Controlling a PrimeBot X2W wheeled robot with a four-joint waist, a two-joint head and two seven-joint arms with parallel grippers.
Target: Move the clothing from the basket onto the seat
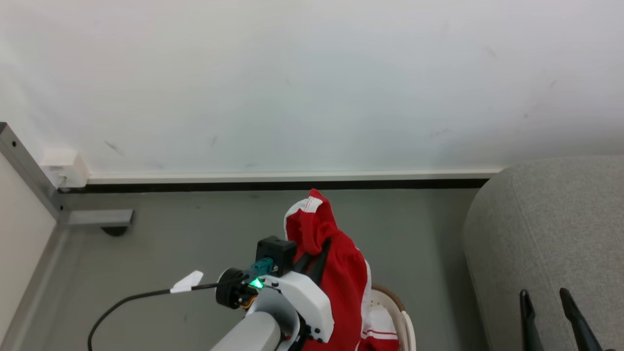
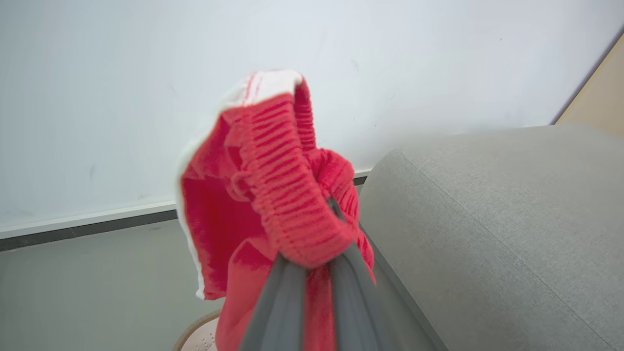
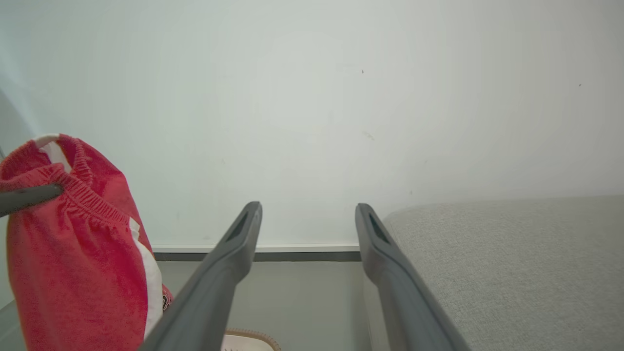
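Left gripper (image 2: 316,263): it is clamping its two dark fingers together on the gathered elastic band of a red garment (image 2: 273,195), and the cloth is bunching over the fingertips.
Red garment: it is hanging from that grip in the air, raised above the basket (image 1: 408,327), with a white panel running down its side. By the ribbed band it is looking like a pair of sports shorts, though I am only guessing.
Basket: it is sitting on the floor (image 1: 195,253) right under the hanging cloth, near the rounded end of the sofa (image 1: 546,219). Red-and-white striped cloth is showing inside it; I cannot tell whether that is a second piece or the trailing end of the held one.
Right gripper (image 3: 308,209): it is waiting with its fingers spread wide and nothing between them, hovering by the near edge of the sofa.
Sofa: it is standing to the robot's right, and none of the red clothing is lying on the part in sight.
Wall (image 1: 312,73): it is rising pale and plain behind everything, above a skirting board (image 1: 292,176).
Progress: to my eye the job is sitting early to midway. One piece is out of the basket and gripped, but it is needing to be carried rightward and let down on the cushion, and whatever is lying in the basket is waiting after it.
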